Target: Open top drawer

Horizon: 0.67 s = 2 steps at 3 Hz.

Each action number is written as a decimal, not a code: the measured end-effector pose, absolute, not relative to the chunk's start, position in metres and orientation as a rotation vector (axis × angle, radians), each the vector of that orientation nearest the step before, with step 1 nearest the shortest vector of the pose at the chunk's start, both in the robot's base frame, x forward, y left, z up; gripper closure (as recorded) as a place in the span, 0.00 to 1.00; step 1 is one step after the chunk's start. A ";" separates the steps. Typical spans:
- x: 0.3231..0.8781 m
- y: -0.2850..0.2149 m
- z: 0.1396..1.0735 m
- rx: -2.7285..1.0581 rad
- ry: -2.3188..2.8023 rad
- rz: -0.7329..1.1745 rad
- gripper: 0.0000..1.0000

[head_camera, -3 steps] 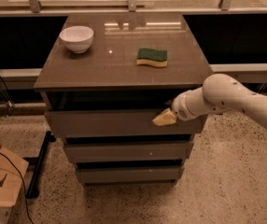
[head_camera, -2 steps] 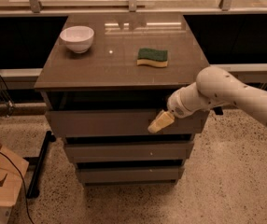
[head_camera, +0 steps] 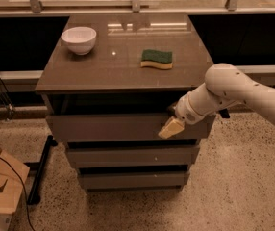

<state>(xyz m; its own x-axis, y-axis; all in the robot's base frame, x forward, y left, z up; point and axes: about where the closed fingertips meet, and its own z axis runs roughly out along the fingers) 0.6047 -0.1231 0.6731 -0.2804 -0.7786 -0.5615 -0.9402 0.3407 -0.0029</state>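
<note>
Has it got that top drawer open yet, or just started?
Barely started, it seems. The top drawer looks only slightly out, a dark gap showing under the tabletop. The gripper is at its front, right of centre. Nearly the whole pull remains.

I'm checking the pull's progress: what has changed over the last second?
The gripper has shifted slightly and tipped down-left at the right end of the top drawer, near its upper edge. Nothing was visibly grasped or let go. The drawer front shows no clear movement. The bowl and sponge stayed put.
</note>
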 end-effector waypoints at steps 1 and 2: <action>0.590 -0.129 0.673 -1.529 2.153 0.481 0.66; 0.590 -0.129 0.677 -1.529 2.153 0.481 0.90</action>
